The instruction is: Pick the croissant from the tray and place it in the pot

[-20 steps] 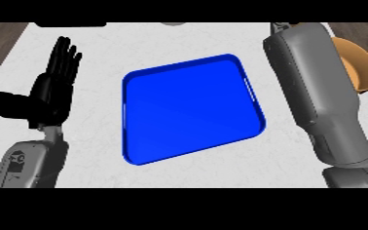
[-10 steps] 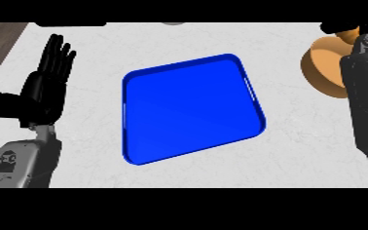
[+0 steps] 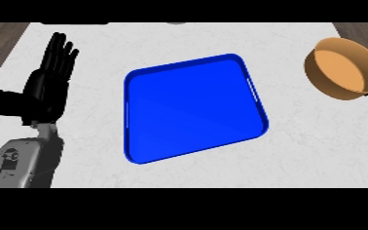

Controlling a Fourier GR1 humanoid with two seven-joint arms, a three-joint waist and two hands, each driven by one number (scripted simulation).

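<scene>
A blue tray [image 3: 191,108] lies in the middle of the white counter with nothing on it. At the right edge stands a tan pot [image 3: 338,68], its mouth tilted toward me; only its bare inside shows. No croissant shows in the head view. My left hand [image 3: 49,85] rests at the far left, fingers straight and pointing up, well apart from the tray. The right hand and its forearm do not show.
White counter [image 3: 302,146] spreads around the tray on all sides. Dark strips of floor show at the upper left and upper right corners beyond the counter's edges.
The right forearm has drawn back out of the view at the right, uncovering the pot. The left hand has stayed where it was.
</scene>
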